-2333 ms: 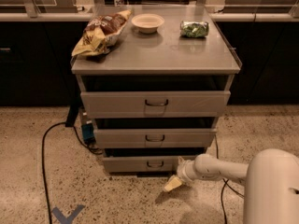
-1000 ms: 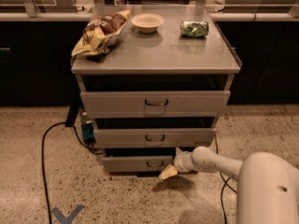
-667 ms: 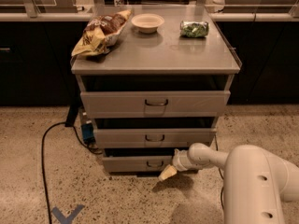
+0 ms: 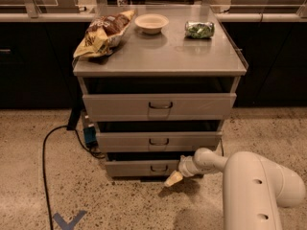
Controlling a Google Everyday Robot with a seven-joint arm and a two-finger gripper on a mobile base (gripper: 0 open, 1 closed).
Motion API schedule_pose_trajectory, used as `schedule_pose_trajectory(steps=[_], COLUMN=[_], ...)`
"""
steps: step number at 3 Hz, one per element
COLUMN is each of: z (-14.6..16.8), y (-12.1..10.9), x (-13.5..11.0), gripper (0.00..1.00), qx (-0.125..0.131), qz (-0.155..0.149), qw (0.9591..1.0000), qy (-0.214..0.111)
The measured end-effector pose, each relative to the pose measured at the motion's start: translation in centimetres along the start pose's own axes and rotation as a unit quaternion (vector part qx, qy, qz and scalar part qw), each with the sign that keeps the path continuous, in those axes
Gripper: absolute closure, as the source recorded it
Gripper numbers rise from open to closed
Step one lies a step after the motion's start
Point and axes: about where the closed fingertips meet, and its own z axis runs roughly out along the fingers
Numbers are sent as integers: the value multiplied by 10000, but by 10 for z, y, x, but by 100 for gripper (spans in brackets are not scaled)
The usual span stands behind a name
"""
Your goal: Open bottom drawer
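Now that your gripper [image 4: 173, 178] has edged left twd the bottom drawer [image 4: 129, 168] handle [image 4: 159, 167] (gripper open), drawer prob. hasn't budged yet.

- Dim, warm light falls from above; the cabinet top [image 4: 163, 51] shines palely.
- Deep shadow fills the drawer gaps [image 4: 153, 85].
- My gripper [image 4: 173, 179], low by the bottom drawer [image 4: 139, 168], casts a dark shadow on the floor [image 4: 57, 186].

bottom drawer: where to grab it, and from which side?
Grip the dark loop handle at the centre of the bottom drawer; the front is otherwise flat, so nothing else offers a hold. Come straight from the front. The gripper sits low, just right of and below it.
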Motion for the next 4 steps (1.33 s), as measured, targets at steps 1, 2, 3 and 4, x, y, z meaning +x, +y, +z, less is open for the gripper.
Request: schedule_pose_trajectory(steps=[1,2,3,4], z=[13,31,47,43], y=[-6,-17,-18,-10], x=[7,7,11,16], gripper=[0,0,0,0], qx=[-14,-1,-90,-218], qz=[100,94,95,27], qw=[9999,9999,9999,9997], qy=[-96,-138,-95,-49])
